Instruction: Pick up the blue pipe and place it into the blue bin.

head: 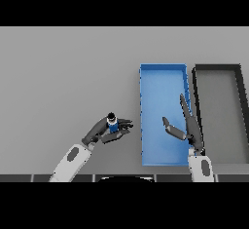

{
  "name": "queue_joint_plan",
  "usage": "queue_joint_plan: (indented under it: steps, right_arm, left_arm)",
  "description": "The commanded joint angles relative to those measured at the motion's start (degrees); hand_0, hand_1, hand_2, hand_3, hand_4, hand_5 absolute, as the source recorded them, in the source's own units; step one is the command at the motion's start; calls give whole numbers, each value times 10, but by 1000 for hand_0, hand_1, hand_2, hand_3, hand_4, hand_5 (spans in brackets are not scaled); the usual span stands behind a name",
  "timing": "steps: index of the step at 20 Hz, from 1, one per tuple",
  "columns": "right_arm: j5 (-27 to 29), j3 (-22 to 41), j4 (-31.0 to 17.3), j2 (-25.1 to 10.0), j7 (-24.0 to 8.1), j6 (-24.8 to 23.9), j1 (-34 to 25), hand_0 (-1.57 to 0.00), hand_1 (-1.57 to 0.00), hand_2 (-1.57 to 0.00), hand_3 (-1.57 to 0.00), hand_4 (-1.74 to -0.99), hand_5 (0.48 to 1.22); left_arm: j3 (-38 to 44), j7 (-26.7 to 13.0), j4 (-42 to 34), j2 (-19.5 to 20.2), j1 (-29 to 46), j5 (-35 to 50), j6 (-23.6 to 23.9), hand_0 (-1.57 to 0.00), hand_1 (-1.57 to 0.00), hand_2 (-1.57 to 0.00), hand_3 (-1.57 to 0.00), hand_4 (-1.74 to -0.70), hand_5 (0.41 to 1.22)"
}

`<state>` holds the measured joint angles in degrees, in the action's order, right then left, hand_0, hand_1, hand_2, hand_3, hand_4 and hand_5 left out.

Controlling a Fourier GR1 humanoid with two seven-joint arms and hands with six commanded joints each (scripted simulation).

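I see my left hand (108,130) grasping the blue pipe (113,124) just left of the blue bin (163,69), right hand (187,125) released over its right edge.

pipe: we see a short blue pipe (113,124) with a dark top end, standing roughly upright, clasped in our left hand (104,130) just left of the bin | bin: we see a blue bin (146,125), rectangular, open-topped, long side running away from us, right of centre on the table
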<state>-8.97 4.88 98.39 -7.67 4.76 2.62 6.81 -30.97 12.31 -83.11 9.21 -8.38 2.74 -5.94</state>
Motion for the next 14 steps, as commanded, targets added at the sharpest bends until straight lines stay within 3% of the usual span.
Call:
queue_joint_plan:
  steps: [1, 5, 12, 14]
  right_arm:
    - [-3, 3, 4, 1, 5, -1, 6, 1, 1, 1, 1, -1229, 633]
    - [-19, 3, 3, -3, -5, -10, 3, 1, 1, 1, 1, -1204, 640]
    - [-23, 2, 7, -10, 4, -9, 8, 1, 1, 1, 1, -1155, 642]
    - [-27, -1, 12, -9, 16, -17, 25, 1, 1, 1, 1, -1145, 643]
  left_arm:
    - [5, 2, -8, 0, -3, 3, -1, -1504, -1515, -1522, -1520, -1471, 1200]
    - [4, -26, -58, -10, -18, 12, -12, -1544, -1548, -1551, -1550, -1466, 1212]
    - [-1, -95, -97, -26, -52, 4, -30, -1565, -1566, -1567, -1567, -1467, 1219]
    - [-3, -85, -96, -27, -38, -4, -34, -1567, -1568, -1568, -1568, -1466, 1220]
